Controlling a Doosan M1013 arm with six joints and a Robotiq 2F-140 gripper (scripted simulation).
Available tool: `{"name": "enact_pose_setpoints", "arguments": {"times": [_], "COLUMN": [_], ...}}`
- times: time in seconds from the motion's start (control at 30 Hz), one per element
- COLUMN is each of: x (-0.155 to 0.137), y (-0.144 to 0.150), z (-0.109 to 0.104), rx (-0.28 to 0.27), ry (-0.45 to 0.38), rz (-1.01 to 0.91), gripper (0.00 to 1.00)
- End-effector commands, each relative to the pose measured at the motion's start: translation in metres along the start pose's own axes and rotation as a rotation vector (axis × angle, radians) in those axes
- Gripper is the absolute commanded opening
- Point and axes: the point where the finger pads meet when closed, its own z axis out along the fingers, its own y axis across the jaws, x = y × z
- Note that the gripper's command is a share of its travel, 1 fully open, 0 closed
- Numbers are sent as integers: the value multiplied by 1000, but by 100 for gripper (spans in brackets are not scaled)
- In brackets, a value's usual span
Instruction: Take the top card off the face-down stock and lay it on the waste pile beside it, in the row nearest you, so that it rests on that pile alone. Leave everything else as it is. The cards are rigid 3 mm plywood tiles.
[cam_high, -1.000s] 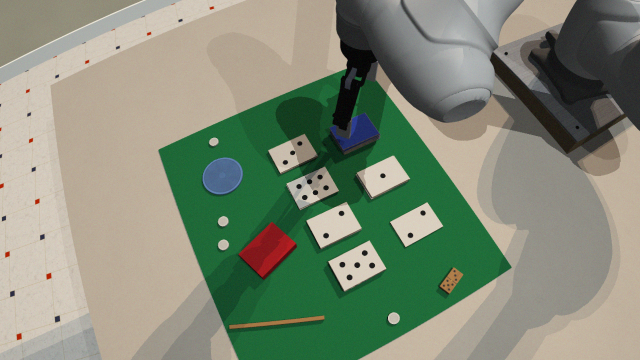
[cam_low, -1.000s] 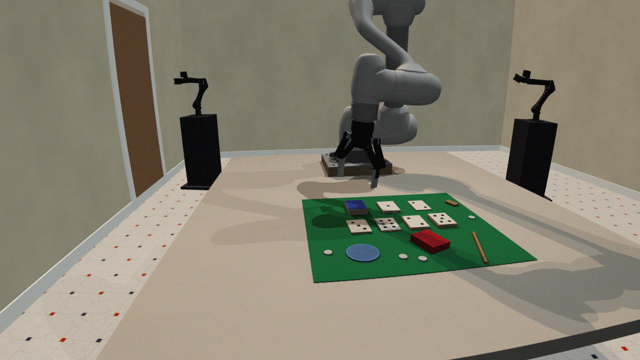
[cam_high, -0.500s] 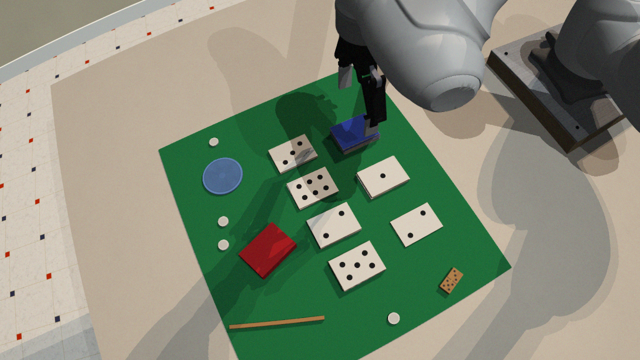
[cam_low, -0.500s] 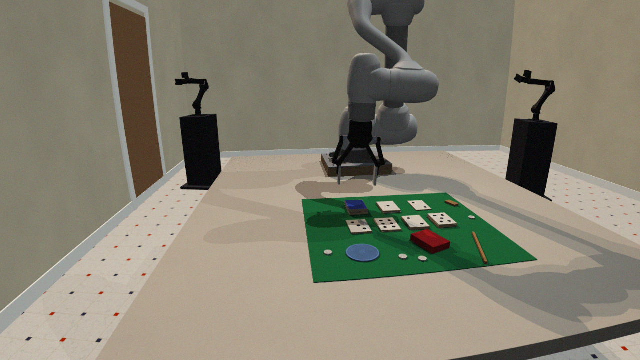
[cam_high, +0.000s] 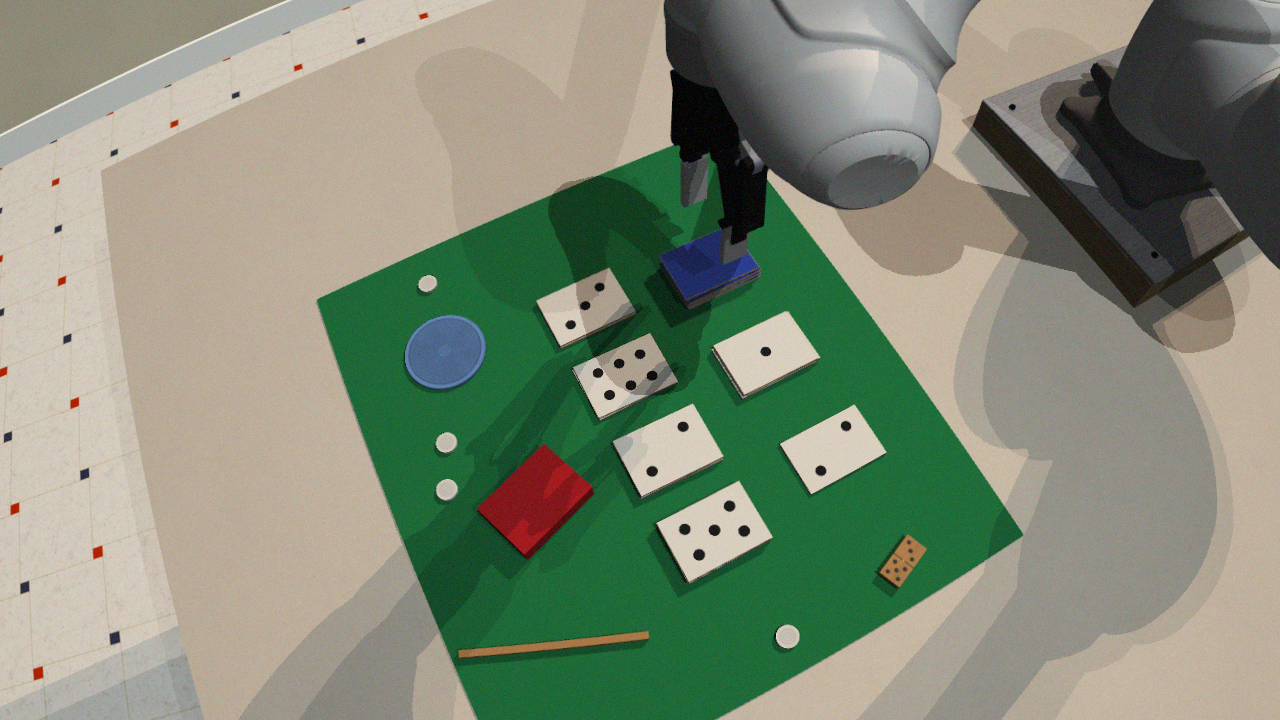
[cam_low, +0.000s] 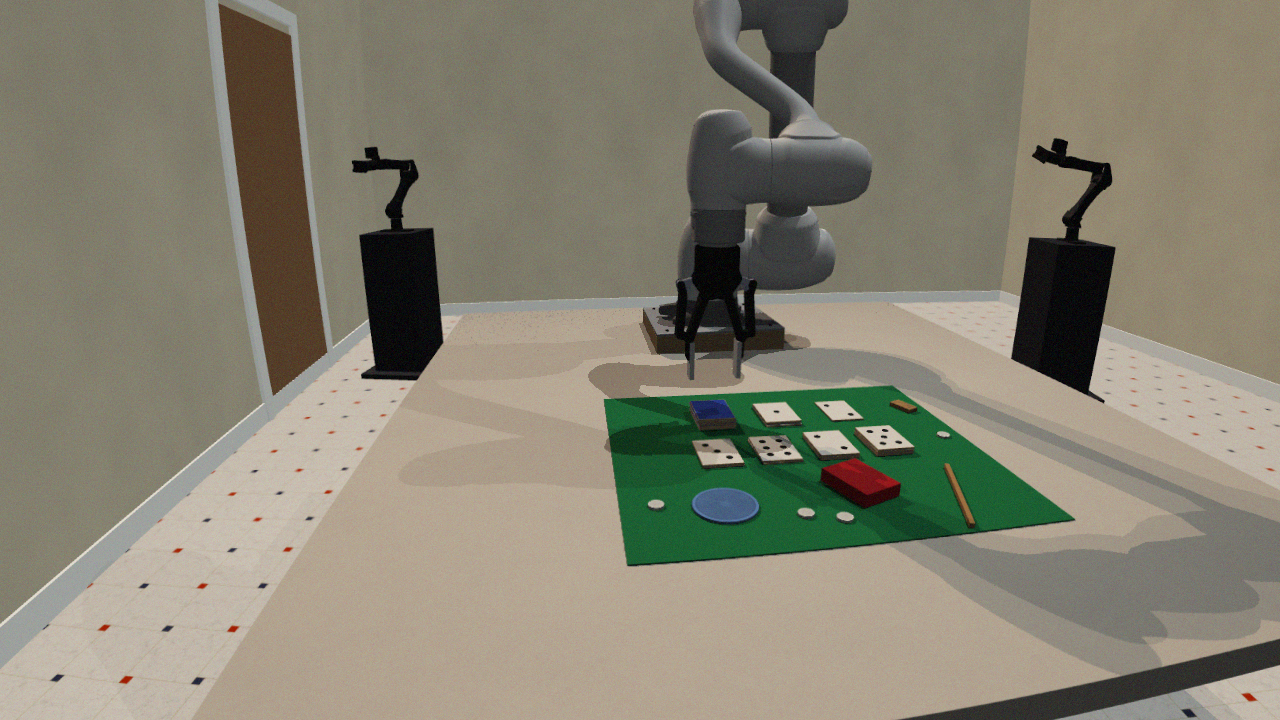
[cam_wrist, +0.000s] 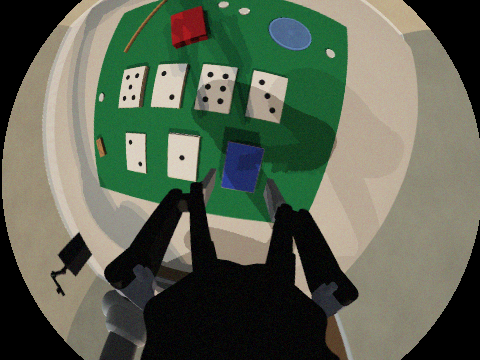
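Gripper (cam_low: 712, 374): half open, holding nothing, poised above the blue stock (cam_high: 708, 271) at the mat's (cam_high: 939, 501) robot-side corner. Step: approach; next, descend and pinch the top card only. Waste pile (cam_high: 766, 352): beside the stock. Count: six dotted cards or piles, four white discs, one red block (cam_high: 535, 499).

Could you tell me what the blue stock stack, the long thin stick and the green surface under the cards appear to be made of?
The blue stock stack looks like thin plywood tiles with a matte blue painted top; pale layered edges show at its side. The stick appears to be bare light-brown wood, though no grain is visible. The green surface resembles a flat matte felt or cloth mat, lying flush, without sheen.
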Motion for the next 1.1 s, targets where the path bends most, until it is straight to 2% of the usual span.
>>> {"name": "enact_pose_setpoints", "arguments": {"times": [0.0,0.6,1.07], "x": [1,2,2], "y": [1,1,1], "z": [11,42,47], "rx": [3,3,3], "ry": [2,2,2], "rz": [1,1,1], "gripper": [50,50,50]}}
